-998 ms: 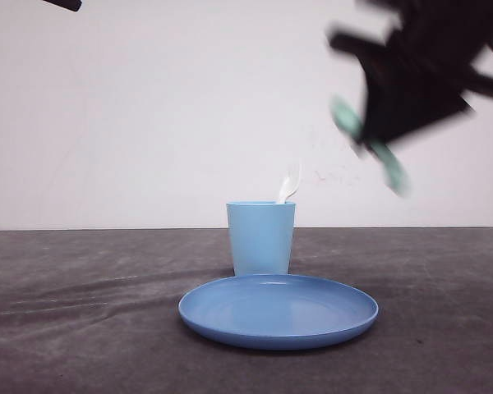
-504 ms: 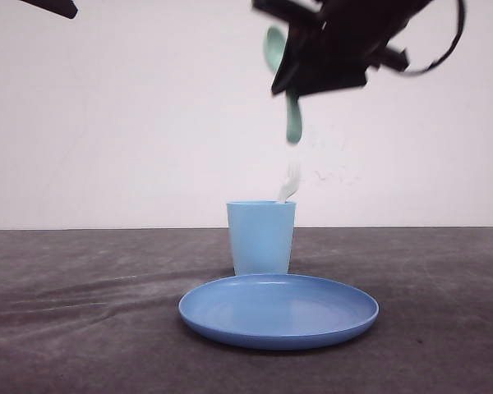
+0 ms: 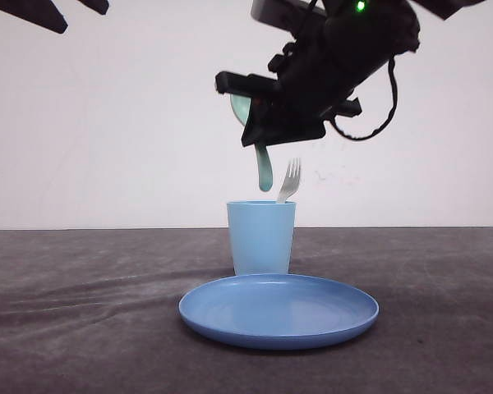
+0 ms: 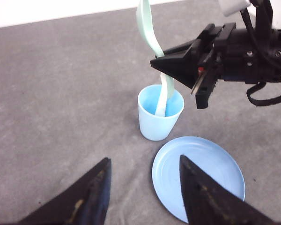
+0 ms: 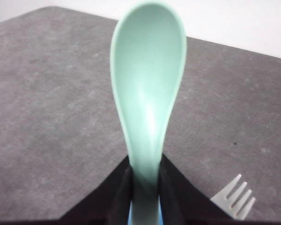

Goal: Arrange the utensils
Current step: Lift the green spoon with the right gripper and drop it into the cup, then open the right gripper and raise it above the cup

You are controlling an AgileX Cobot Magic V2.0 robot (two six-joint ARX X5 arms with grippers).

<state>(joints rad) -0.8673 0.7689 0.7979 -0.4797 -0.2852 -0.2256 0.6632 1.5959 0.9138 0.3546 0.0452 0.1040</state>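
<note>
Gripping spoon (image 3: 264,168) in right tool (image 3: 267,131), above cup (image 3: 261,237)

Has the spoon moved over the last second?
Yes. The spoon, held by the right gripper, went from right of the cup leftward to above it.

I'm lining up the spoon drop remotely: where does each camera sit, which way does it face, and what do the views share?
Front: level with the table, facing the wall; cup, fork, plate, right end effector holding the spoon.
Left wrist: high, looking down at cup and plate; left end effector open.
Right wrist: above the cup, along the spoon; fork tines.
Shared: spoon in all three.
</note>
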